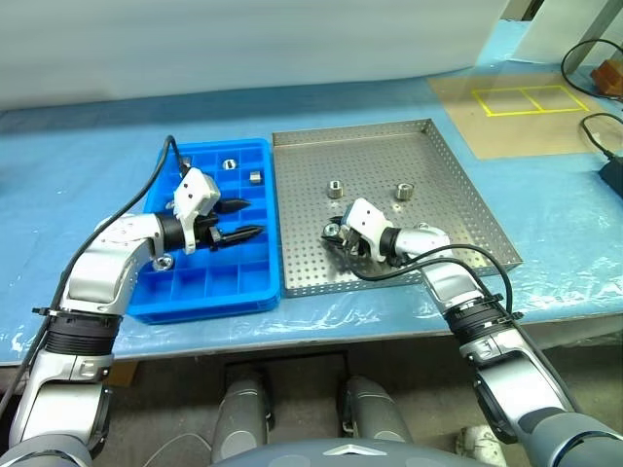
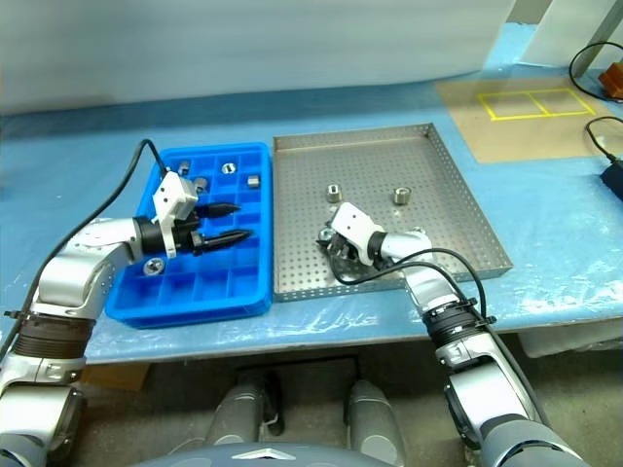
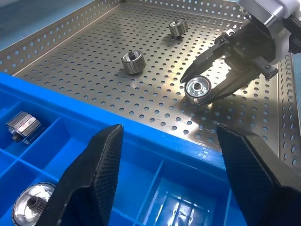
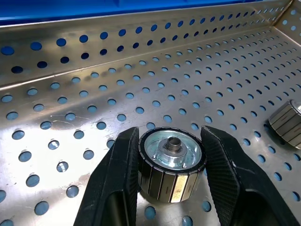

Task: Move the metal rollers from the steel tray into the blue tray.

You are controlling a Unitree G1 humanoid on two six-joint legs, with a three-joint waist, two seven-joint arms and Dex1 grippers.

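While the left claw (image 1: 243, 220) is hovering spread over the blue tray (image 1: 255, 292), the right claw (image 4: 171, 155) is pinching a metal roller (image 4: 170, 165) in the steel tray (image 1: 438, 165) beside it.

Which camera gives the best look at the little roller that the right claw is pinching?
The right wrist view: the roller sits close between the right gripper fingers. The left wrist view shows it farther off; the head views show it tiny.

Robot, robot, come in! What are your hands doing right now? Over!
Right gripper shut on a metal roller on the steel tray. Left gripper open, empty, over the blue tray. Two rollers left behind. Nothing in the way.
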